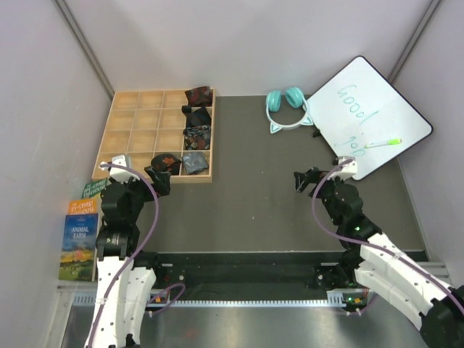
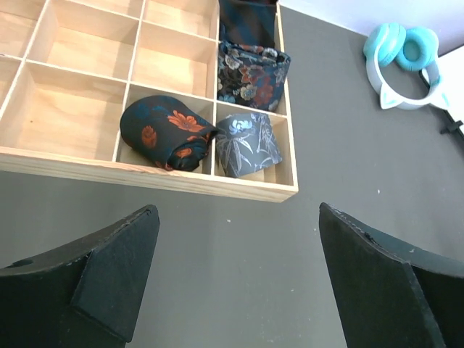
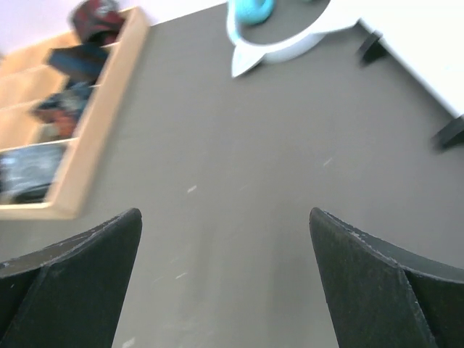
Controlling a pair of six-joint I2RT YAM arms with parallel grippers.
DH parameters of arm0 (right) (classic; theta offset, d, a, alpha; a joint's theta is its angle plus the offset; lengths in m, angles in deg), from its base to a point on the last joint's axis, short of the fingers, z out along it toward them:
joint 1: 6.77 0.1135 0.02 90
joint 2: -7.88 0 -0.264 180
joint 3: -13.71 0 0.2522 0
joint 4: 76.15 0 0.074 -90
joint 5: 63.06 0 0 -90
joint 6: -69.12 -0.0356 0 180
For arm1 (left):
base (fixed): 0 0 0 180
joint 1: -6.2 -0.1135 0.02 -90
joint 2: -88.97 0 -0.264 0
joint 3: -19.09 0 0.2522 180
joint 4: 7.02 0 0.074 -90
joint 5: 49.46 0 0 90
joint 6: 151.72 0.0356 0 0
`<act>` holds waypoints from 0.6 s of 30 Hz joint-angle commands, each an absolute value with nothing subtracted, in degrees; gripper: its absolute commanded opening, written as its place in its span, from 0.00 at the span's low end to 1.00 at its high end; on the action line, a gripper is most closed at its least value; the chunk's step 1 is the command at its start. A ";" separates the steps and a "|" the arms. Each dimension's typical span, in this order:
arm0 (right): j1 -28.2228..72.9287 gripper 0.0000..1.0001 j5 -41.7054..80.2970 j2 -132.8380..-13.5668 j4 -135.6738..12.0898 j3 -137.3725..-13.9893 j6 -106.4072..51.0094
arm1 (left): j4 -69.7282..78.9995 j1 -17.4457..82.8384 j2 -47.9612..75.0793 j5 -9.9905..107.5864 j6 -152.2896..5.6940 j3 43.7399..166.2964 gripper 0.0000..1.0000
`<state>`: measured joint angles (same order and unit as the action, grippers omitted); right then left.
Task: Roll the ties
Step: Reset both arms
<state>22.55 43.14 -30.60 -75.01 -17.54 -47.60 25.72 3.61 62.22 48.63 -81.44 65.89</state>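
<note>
— How is the left gripper (image 2: 239, 279) seen?
— It is seen released, jaws spread wide with nothing between them. It is held over the dark grey bench (image 2: 290, 246), just in front of the pale wooden compartment tray (image 2: 145, 176).
— And the right gripper (image 3: 225, 275)?
— It is likewise released and nothing is held. Only bare bench is seen beneath it, well apart from the tray.
— Where are the ties found?
— All are rolled and lodged in the tray. The black roll with orange-red blotches (image 2: 168, 132) is set in the near row, pressed against the divider. Next to it, the grey-blue flowered roll (image 2: 248, 143) is set in the near right corner cell. Behind that, up the right column, a dark floral roll (image 2: 252, 76), a black roll (image 1: 197, 114) and a dark red roll (image 1: 199, 95) are placed.
— What else is laid out?
— Teal cat-ear headphones (image 2: 402, 61) are placed at the far side beside a white board (image 1: 370, 119). Books (image 1: 80, 235) are stacked left of the left arm.
</note>
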 commanded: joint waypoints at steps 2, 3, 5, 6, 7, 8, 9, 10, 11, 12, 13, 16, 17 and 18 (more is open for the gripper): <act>21.53 0.99 52.14 -37.38 -85.76 -20.18 -25.39 | 25.20 5.93 64.18 47.83 -80.79 65.55 0.95; 21.18 0.99 53.90 -38.34 -87.16 -19.56 -23.89 | 25.02 6.02 64.44 48.01 -80.88 65.46 0.95; 19.51 0.99 55.67 -40.36 -90.67 -17.46 -21.24 | 25.37 6.02 65.14 49.06 -80.88 65.81 0.97; 18.90 0.99 56.37 -40.90 -91.91 -16.49 -21.32 | 25.81 6.02 65.32 49.32 -80.79 66.24 0.98; 17.50 0.99 57.34 -41.51 -95.14 -15.53 -21.58 | 27.29 6.02 65.84 49.33 -80.88 67.55 0.99; 16.96 0.99 57.61 -42.39 -96.74 -13.78 -21.50 | 28.00 6.02 66.02 49.24 -81.23 68.17 0.99; 16.43 0.99 57.61 -42.74 -97.97 -12.89 -21.41 | 28.79 6.02 66.20 48.54 -81.49 69.23 0.99; 15.65 0.99 57.44 -43.36 -101.90 -12.10 -21.15 | 29.23 6.02 66.38 48.45 -81.58 69.58 0.99; 14.16 0.99 57.09 -44.06 -103.85 -10.70 -21.15 | 30.11 6.02 66.29 48.53 -81.32 69.94 0.99; 13.45 0.99 56.74 -45.89 -106.13 -9.99 -21.15 | 30.47 7.50 66.03 48.62 -80.88 70.63 0.99; 12.48 0.99 55.51 -47.04 -108.24 -9.37 -21.41 | 30.90 7.78 66.03 48.45 -80.18 70.90 0.99; 8.53 0.99 52.36 -52.49 -112.94 -8.48 -24.29 | 31.09 8.92 67.34 46.70 -77.98 70.38 0.99; 7.65 0.99 51.12 -54.33 -115.27 -8.48 -24.49 | 31.00 9.44 67.69 46.25 -77.72 70.38 0.99; 6.94 0.99 51.11 -55.91 -117.39 -8.31 -24.75 | 31.35 9.62 67.96 46.08 -77.63 70.38 0.99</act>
